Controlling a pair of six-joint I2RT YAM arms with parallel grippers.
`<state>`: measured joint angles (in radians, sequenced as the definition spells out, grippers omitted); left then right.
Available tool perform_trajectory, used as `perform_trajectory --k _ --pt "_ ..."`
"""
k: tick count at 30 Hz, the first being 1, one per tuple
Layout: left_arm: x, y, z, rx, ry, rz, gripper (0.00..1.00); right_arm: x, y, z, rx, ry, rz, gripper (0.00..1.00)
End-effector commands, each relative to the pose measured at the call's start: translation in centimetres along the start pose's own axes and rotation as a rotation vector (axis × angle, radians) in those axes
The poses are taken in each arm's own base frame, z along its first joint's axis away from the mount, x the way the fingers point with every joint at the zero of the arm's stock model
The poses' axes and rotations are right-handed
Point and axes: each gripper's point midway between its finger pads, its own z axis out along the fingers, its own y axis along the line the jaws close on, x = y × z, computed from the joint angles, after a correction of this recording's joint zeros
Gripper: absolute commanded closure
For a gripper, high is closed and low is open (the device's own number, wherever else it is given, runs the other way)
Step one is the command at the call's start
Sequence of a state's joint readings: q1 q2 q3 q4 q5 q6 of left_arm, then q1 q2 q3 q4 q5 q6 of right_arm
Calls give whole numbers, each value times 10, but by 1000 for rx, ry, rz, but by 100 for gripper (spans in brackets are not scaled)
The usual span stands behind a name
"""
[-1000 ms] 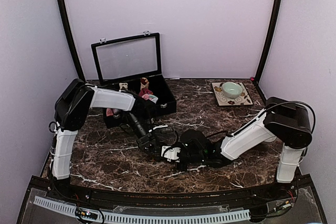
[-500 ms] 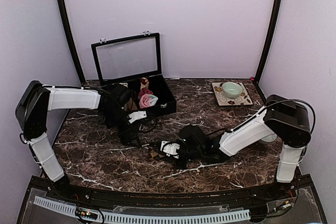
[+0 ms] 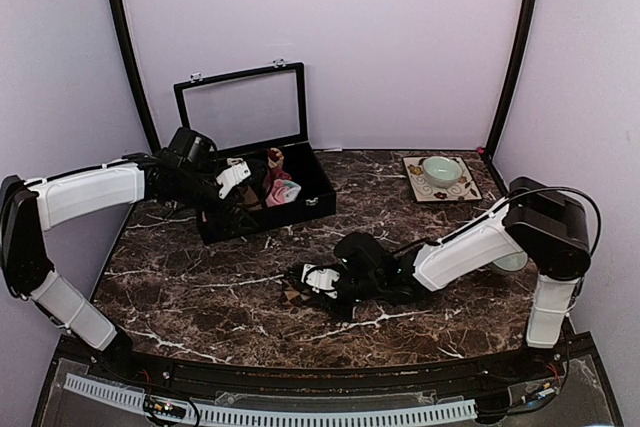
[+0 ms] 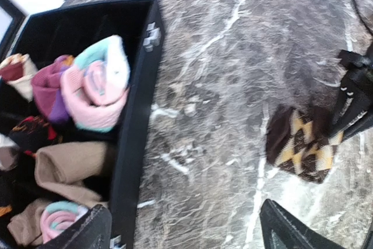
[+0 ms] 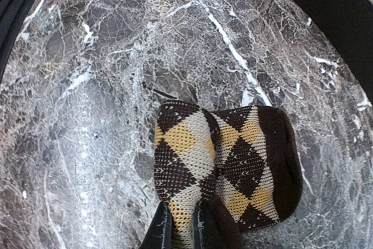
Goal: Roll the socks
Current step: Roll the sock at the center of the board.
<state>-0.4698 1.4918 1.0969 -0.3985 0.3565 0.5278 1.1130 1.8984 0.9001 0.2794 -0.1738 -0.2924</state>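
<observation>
Right gripper (image 5: 182,228) pinches edge of brown diamond-check sock (image 5: 227,161) on marble table (image 5: 87,86); left gripper (image 4: 186,228) spread wide over black box (image 4: 137,121).

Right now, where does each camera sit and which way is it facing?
Top external: above and behind, looking down on the dark marble table; both arms show.
Left wrist: over the open black box, looking down; left hand open.
Right wrist: low over the dark brown sock with tan diamond checks; right hand pinches it.
Both wrist views share that sock.
</observation>
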Motion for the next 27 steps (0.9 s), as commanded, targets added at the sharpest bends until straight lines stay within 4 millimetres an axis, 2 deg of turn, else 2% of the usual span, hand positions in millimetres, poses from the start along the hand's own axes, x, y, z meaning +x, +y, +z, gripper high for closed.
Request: perform_trajectory --k 1,3,7,10,12,15,20,24,27 --pt "-4 -41 -18 133 -66 171 6 91 43 2 -226 305 225 100" --pt "1 -59 -20 216 -68 203 1 87 44 3 -301 305 340 100" --pt "18 -101 -17 357 -53 282 2 95 46 7 -434 365 546 100" --pt "27 -138 -8 430 0 392 9 112 45 12 -445 431 648 100" --pt "27 -150 -4 455 12 414 16 119 39 12 -426 447 720 100" --pt "28 -158 8 447 15 448 18 129 30 11 -396 473 822 100" --pt "43 -168 41 380 92 580 22 131 33 10 -405 511 909 100" --pt "48 -159 73 265 141 673 29 126 34 9 -413 504 930 100" --pt "46 -146 89 164 149 711 33 122 35 10 -432 492 939 100"
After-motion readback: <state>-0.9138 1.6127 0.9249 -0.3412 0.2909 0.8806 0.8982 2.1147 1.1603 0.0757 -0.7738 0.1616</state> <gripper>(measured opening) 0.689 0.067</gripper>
